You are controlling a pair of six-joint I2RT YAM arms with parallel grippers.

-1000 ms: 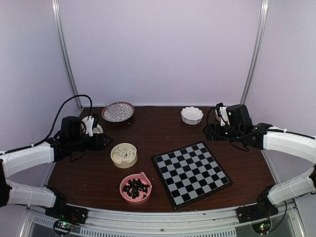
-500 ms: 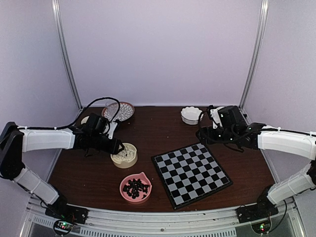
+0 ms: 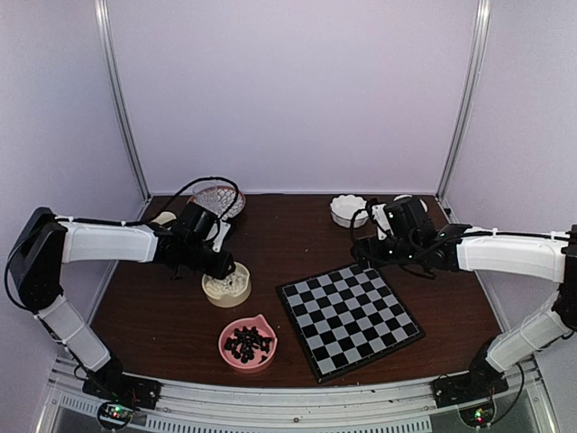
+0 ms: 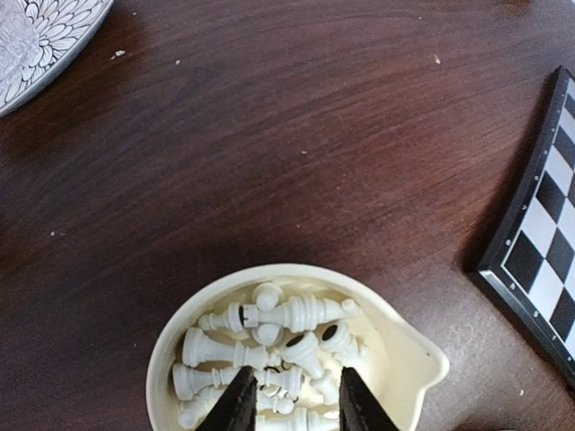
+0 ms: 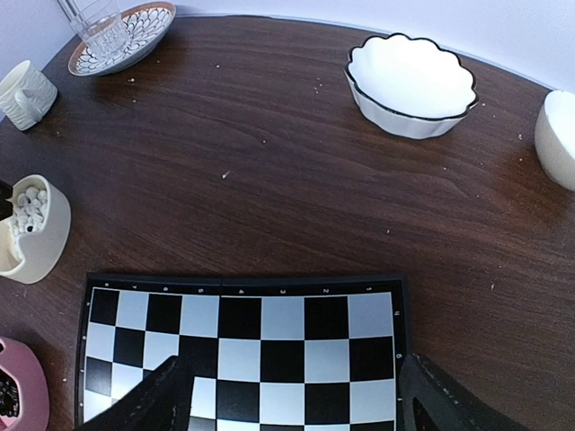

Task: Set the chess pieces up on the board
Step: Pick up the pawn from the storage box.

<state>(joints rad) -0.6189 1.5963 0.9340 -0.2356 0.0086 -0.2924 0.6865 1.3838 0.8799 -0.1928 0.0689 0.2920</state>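
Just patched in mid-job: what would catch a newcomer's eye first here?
The chessboard right of centre is bare. The left jaws hang partly open over a cream bowl heaped with white chess pieces, while black pieces sit in a pink bowl near the front edge. The right jaws stand wide above the board's far side.

Cream-white chess pieces (image 4: 269,359) lie jumbled on their sides in a cream bowl (image 4: 269,269) left of the worktop's (image 3: 297,234) centre. Black chess pieces (image 3: 248,344) are heaped in a pink bowl (image 3: 224,347) near the front edge. The black-and-pale checked board (image 3: 349,317) lies flat beside them, turned askew.
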